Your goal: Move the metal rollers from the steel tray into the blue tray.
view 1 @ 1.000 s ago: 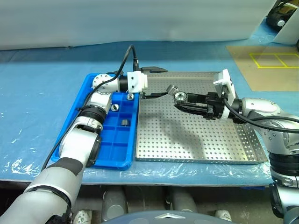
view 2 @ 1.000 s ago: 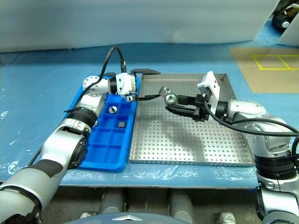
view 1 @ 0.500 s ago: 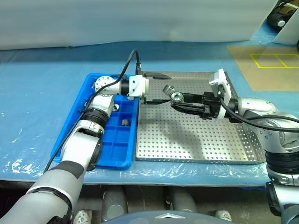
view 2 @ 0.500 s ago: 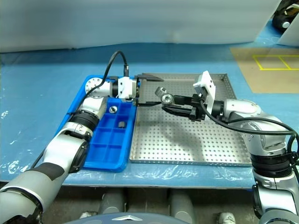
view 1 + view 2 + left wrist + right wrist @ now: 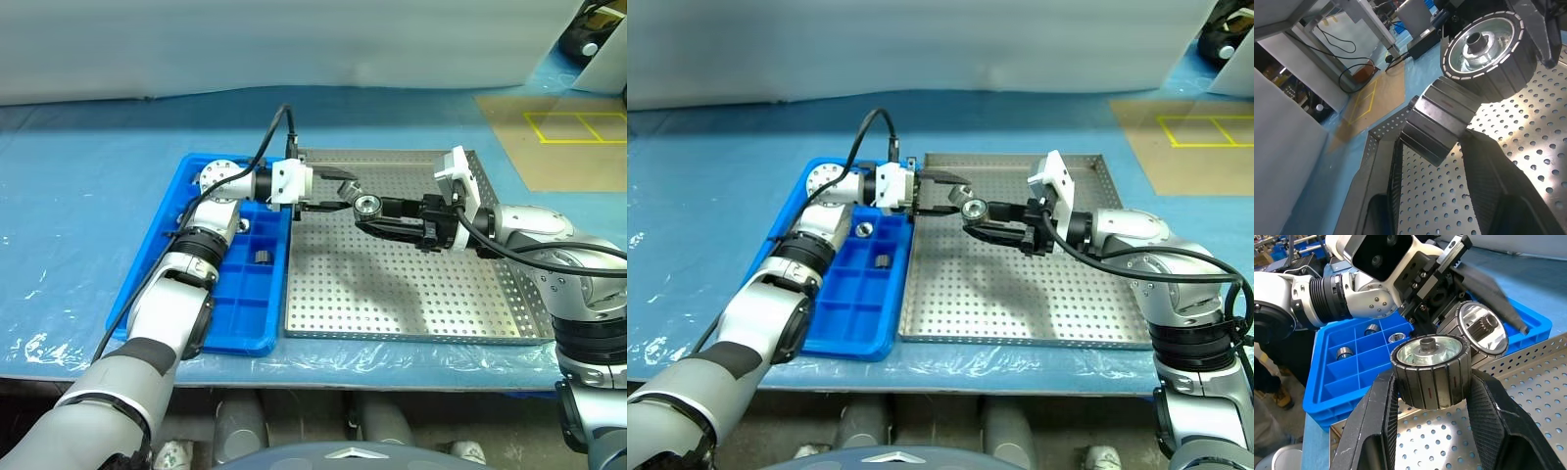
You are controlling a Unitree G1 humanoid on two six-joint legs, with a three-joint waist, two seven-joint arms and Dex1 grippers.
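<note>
Rollers above steel tray

Blue tray left of & touching steel tray; several rollers in its compartments.

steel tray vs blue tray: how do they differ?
The steel tray is grey perforated metal; the blue tray is bright plastic. The steel tray has one open flat floor; the blue tray is split into square compartments, some holding metal rollers. The steel tray is wider than the blue tray. Both are rectangular, low-rimmed and lie side by side.
</note>
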